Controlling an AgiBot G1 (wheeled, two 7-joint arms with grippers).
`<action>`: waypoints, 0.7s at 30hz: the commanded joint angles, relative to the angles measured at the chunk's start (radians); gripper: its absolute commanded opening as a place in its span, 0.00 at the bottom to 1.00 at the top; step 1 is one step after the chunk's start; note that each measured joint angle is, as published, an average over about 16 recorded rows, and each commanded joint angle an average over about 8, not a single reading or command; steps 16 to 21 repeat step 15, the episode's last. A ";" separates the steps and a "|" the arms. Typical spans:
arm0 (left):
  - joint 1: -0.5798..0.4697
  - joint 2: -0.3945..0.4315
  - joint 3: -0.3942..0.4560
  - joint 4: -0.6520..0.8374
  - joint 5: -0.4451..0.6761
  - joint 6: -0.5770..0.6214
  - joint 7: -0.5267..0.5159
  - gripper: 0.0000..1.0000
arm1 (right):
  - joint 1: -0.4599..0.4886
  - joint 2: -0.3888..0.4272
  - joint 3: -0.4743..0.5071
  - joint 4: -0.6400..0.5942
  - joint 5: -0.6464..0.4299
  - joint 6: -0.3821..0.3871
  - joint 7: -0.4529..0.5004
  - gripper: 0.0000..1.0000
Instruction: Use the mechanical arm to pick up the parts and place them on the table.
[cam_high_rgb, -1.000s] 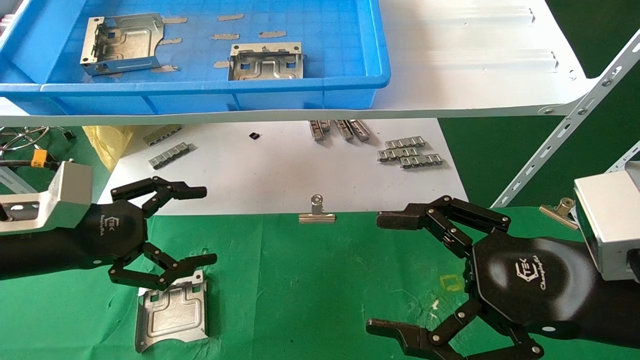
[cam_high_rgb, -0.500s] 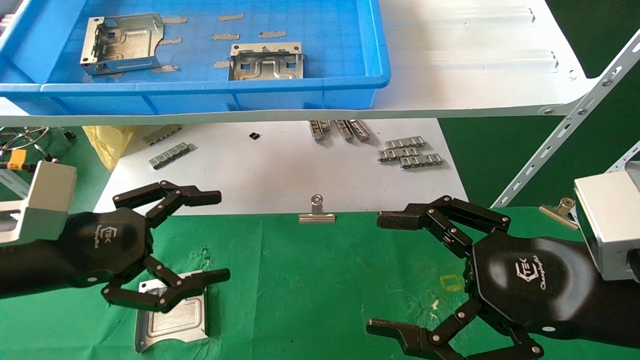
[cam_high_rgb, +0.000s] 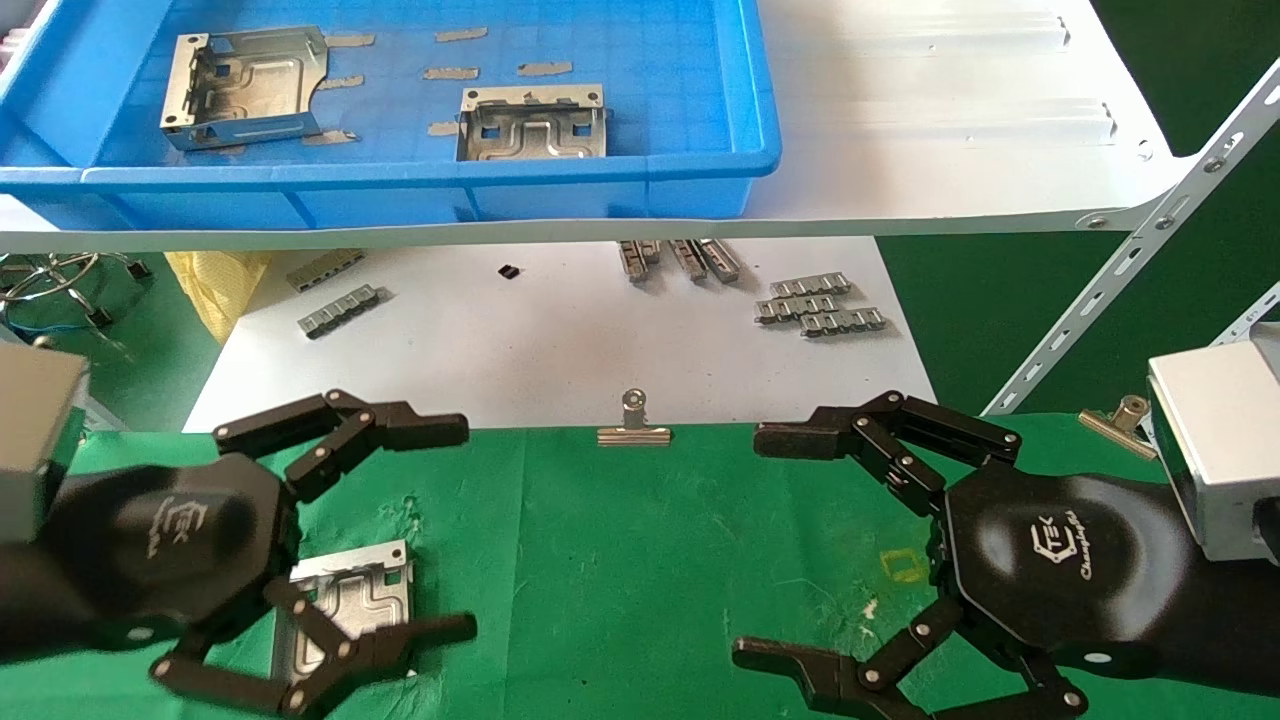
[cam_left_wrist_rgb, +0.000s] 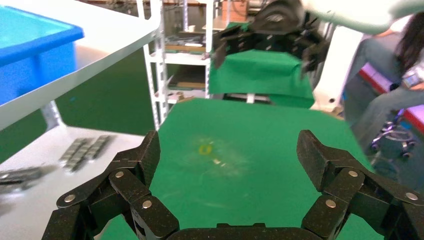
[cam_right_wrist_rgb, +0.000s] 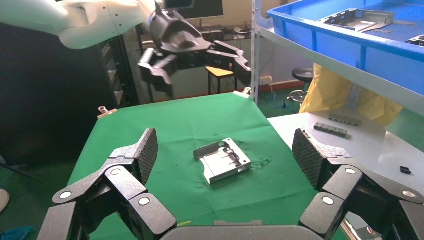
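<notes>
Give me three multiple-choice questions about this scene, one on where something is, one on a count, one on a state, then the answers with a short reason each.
1. Where does the part nearest the left tool lie?
A. on the green table
B. in the blue bin
C. on the white sheet

2. How many parts are in the blue bin?
A. none
B. two
C. four

3. What is the left tool doing?
A. shut on a part
B. open, holding nothing
C. shut on a clip

Answers:
1. A: the part lies flat on the green table, as the right wrist view also shows.
2. B: two parts lie in the blue bin.
3. B: the left tool has its fingers spread above the cloth, apart from the part. The right tool is open too.
</notes>
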 joint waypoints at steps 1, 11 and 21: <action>0.020 -0.005 -0.020 -0.034 -0.009 -0.004 -0.024 1.00 | 0.000 0.000 0.000 0.000 0.000 0.000 0.000 1.00; 0.062 -0.016 -0.061 -0.105 -0.029 -0.010 -0.064 1.00 | 0.000 0.000 0.000 0.000 0.000 0.000 0.000 1.00; 0.059 -0.016 -0.058 -0.099 -0.028 -0.011 -0.061 1.00 | 0.000 0.000 0.000 0.000 0.000 0.000 0.000 1.00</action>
